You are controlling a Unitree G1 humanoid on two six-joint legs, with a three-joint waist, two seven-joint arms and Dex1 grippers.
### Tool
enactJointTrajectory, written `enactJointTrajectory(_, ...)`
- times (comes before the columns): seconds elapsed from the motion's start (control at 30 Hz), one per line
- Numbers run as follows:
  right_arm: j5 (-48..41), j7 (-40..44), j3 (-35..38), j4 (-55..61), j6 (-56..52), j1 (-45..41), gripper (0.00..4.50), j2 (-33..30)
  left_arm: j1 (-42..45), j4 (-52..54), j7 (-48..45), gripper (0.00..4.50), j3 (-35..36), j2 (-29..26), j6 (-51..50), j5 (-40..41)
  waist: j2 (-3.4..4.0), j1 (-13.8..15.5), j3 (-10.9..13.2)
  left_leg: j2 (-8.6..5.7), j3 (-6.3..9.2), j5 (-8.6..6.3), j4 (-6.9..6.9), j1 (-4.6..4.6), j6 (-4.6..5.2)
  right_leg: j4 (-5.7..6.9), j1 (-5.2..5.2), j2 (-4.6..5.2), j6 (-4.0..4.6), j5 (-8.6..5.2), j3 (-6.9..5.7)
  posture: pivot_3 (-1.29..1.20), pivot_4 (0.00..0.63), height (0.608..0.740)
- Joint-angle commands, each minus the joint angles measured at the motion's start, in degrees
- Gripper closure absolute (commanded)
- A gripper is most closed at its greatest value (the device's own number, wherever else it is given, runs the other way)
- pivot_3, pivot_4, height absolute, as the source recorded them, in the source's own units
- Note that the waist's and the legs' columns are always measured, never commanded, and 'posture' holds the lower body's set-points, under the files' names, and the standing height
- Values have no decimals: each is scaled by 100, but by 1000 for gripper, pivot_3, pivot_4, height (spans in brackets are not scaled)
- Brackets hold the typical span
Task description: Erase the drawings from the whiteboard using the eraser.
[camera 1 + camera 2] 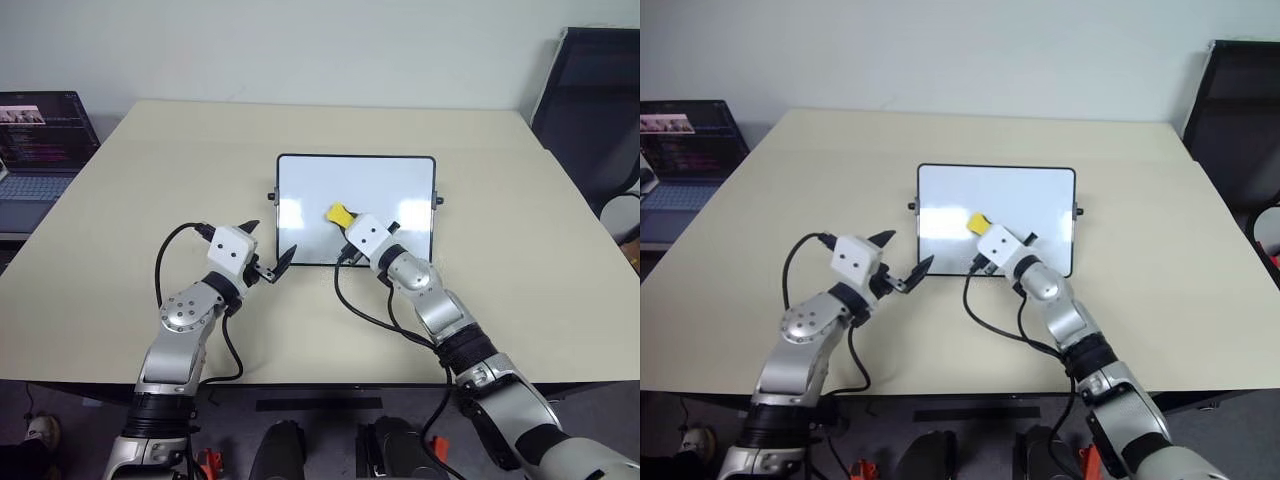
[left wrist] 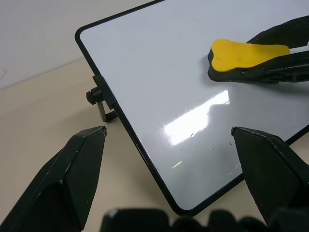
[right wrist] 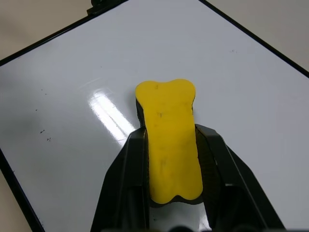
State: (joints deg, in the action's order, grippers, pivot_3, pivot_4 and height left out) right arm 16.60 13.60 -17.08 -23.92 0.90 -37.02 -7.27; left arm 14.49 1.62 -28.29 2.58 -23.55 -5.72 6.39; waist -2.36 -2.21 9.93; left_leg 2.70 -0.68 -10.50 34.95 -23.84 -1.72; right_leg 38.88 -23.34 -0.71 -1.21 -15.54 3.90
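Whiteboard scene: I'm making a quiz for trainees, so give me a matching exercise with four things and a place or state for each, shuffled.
Things:
1. eraser
2. left gripper
3. whiteboard
4. laptop

Places or states:
A. open, holding nothing, by the board's near left corner
B. propped up on the table, glossy surface nearly clean
C. off the table's far left edge, screen lit
D. clamped in the right gripper, over the board

Pairs: 1-D, 2-A, 3-B, 4-C
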Motion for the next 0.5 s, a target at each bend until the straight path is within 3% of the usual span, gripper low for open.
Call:
enactJointTrajectory(0.03,-182,-59,305,230,-196,155,3509,-65,145,79,-30,0,-7,-12,108,15,0,18,0,0,0,0,0,-1,0,0,0,0,0,0,0,0,150,740)
enactJointTrajectory(0.2,-1031,491,537,1279,-276,539,3509,83,128,99,-54,0,-12,-18,116,17,2,36,1,0,-2,-1,-1,-7,-1,-8,-2,0,-3,-1,1,0,150,740)
enactJointTrajectory(0.5,-2350,970,1443,3734,-2116,1820,3509,-397,-5,161,-59,0,92,-62,123,48,3,34,3,2,1,-2,-6,-18,-2,-11,-11,0,-3,-3,-2,0,150,740)
